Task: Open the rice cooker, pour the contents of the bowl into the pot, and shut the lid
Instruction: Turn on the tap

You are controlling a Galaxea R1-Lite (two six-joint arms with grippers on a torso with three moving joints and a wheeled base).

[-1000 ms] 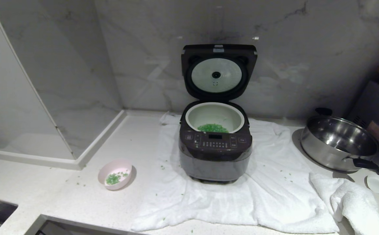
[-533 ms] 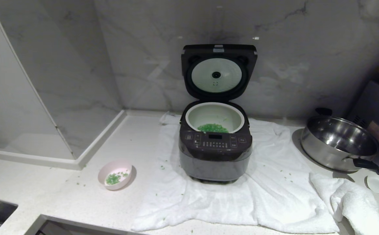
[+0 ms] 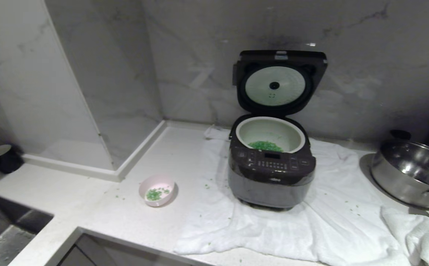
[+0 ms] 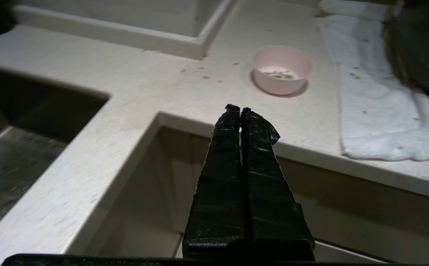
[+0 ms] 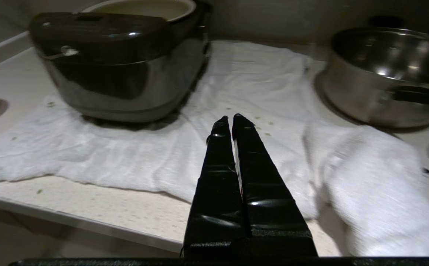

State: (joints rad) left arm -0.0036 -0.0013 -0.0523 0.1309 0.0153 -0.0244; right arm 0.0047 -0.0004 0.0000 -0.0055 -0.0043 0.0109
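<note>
lid (image 3: 279, 83) stands open, green bits (image 3: 266, 146) inside pot (image 3: 270, 133).

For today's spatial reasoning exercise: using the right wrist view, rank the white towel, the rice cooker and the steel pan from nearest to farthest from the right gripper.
1. white towel: spread right beneath and ahead of the shut right gripper.
2. and 3. rice cooker, standing on the towel toward the pink bowl's side, and steel pan, on the opposite side: both farther, too close to call.
</note>
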